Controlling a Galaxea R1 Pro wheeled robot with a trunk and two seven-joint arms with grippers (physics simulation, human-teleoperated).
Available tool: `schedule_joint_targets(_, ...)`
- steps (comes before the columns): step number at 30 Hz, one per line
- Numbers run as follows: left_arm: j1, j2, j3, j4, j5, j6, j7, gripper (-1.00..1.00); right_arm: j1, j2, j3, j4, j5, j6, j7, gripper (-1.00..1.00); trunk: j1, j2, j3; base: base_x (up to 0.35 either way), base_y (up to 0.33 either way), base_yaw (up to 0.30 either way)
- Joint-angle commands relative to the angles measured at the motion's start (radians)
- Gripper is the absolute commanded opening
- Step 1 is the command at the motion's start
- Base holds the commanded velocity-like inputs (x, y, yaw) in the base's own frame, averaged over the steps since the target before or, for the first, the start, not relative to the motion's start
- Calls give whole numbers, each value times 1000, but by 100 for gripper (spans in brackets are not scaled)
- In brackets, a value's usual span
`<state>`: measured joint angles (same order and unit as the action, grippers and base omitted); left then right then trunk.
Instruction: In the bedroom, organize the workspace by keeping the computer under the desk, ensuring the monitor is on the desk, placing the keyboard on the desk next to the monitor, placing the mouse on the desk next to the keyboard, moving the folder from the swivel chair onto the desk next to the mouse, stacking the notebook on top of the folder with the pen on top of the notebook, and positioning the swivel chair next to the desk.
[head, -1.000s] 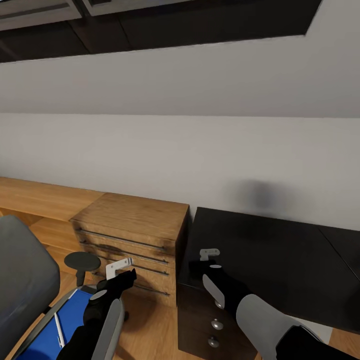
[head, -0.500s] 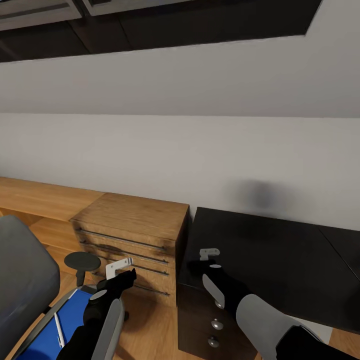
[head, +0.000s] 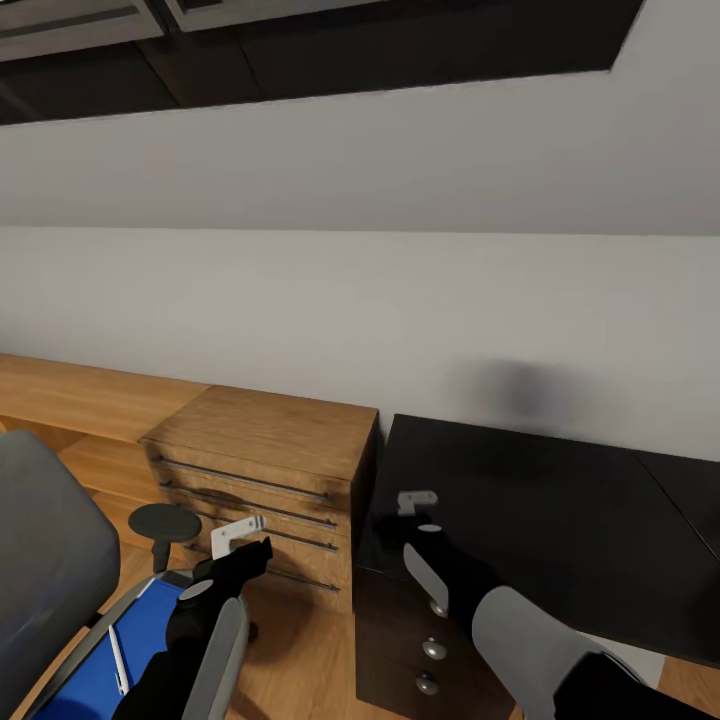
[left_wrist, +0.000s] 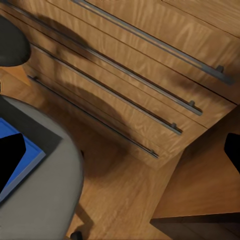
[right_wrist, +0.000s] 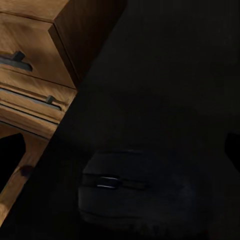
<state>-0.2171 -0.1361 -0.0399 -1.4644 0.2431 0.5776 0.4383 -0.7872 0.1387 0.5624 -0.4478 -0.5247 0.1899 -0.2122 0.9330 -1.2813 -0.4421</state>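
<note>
1. Head view: the right arm reaches from the lower right of the frame up toward the centre, its gripper (head: 417, 503) over the near left corner of the black desk (head: 560, 520). The black fingers stand wide apart, as the right wrist view shows.
2. Right wrist view: the mouse (right_wrist: 135, 192) lies on the desk top, low in the frame, dark against dark; nothing is held.
3. Head view: the left arm rises from the bottom edge at lower left, its gripper (head: 238, 535) before the wooden drawer chest (head: 270, 470) and beside the chair's round armrest (head: 164, 522). Whether it is wide or narrow I cannot tell.
4. The chair (head: 45, 560) fills the lower left corner, grey backrest nearest. The blue folder (head: 110, 655) lies on its seat with the white pen (head: 118, 660) on top.
5. Left wrist view: the chest's bar handles cross the upper frame; the folder's corner (left_wrist: 22, 162) shows at the left edge on the grey seat.
6. The chest stands just beside the desk's drawer unit (head: 400, 650), against the pale wall.
</note>
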Motion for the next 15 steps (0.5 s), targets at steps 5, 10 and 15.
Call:
schedule_joint_targets(5, -1, 3, 0, -1, 11, 2, 10, 100, 3, -6, 3, -108, -12, 50, -20, 100, 0, -1, -1, -61, 0, 0)
schedule_joint_targets(10, -1, 4, 0, -1, 12, 4, 10, 100, 33, -21, 0, -316, -68, 163, -138, 100, 0, -1, -1, -295, 0, 0)
schedule_joint_targets(15, -1, 3, 0, -1, 12, 4, 10, 100, 60, -34, 1, -368, -86, 175, -182, 100, 0, -1, -1, -328, 0, 0)
